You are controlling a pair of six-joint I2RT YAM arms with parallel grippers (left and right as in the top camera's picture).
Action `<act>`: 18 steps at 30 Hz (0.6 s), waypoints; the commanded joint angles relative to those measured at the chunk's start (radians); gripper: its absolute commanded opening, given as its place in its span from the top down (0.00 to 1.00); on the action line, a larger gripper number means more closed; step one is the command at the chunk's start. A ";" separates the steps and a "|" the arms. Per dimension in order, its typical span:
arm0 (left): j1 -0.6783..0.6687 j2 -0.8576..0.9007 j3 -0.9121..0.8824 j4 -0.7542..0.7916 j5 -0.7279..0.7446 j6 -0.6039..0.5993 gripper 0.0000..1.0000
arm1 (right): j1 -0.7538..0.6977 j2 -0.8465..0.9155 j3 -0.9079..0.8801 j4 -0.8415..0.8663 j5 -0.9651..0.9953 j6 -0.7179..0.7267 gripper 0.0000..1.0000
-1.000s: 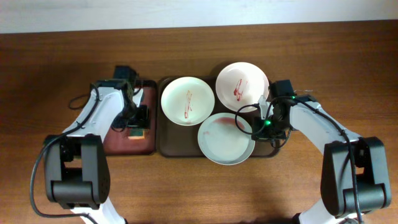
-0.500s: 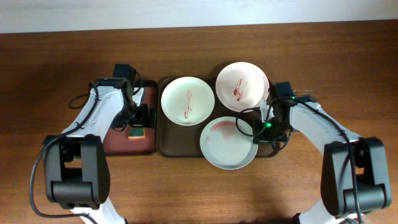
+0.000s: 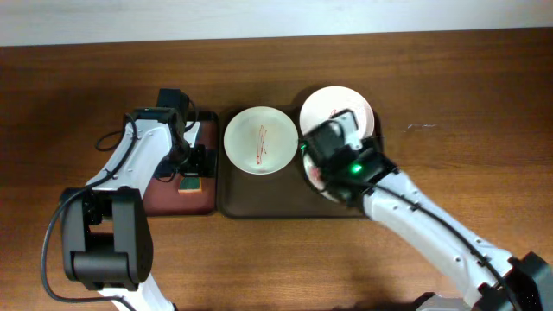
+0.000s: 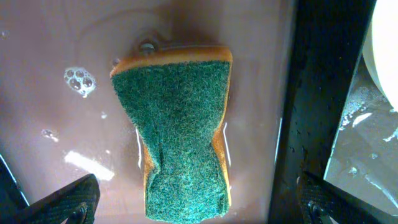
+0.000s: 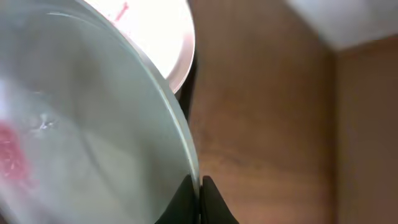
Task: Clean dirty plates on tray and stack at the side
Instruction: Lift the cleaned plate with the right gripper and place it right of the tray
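The dark brown tray [image 3: 259, 204] holds a white plate [image 3: 261, 140] with a red smear at its left and a second smeared white plate [image 3: 339, 104] at its back right. My right gripper [image 5: 199, 186] is shut on the rim of the pale mint-green plate [image 5: 93, 124], which is lifted and tilted steeply, red smear showing. In the overhead view my right arm hides most of that plate [image 3: 316, 175]. The back white plate [image 5: 155, 25] shows behind it. My left gripper [image 4: 199, 202] is open above the green sponge [image 4: 180, 130].
The sponge [image 3: 190, 182] lies in the wet, narrower maroon tray [image 3: 164, 197] left of the brown tray, with a black rim [image 4: 317, 93] between them. Bare wooden table lies right of the brown tray [image 5: 267, 124].
My right arm has lifted the mint-green plate off the tray's front right and tipped it up on edge, swinging over the tray. The left arm has not moved.
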 commanded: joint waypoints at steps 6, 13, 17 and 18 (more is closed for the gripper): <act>0.007 -0.002 0.015 0.002 0.011 0.005 0.00 | 0.174 -0.027 0.029 0.041 0.490 0.008 0.96; 0.007 -0.002 0.015 0.002 0.011 0.005 0.01 | -0.076 -0.027 0.029 0.043 -0.087 0.280 0.96; 0.007 -0.002 0.015 0.001 0.011 0.005 0.00 | -0.519 -0.027 0.033 0.040 -0.529 0.300 0.96; 0.007 -0.002 0.015 0.001 0.011 0.005 0.00 | -0.686 -0.026 0.033 0.043 -0.682 0.299 0.96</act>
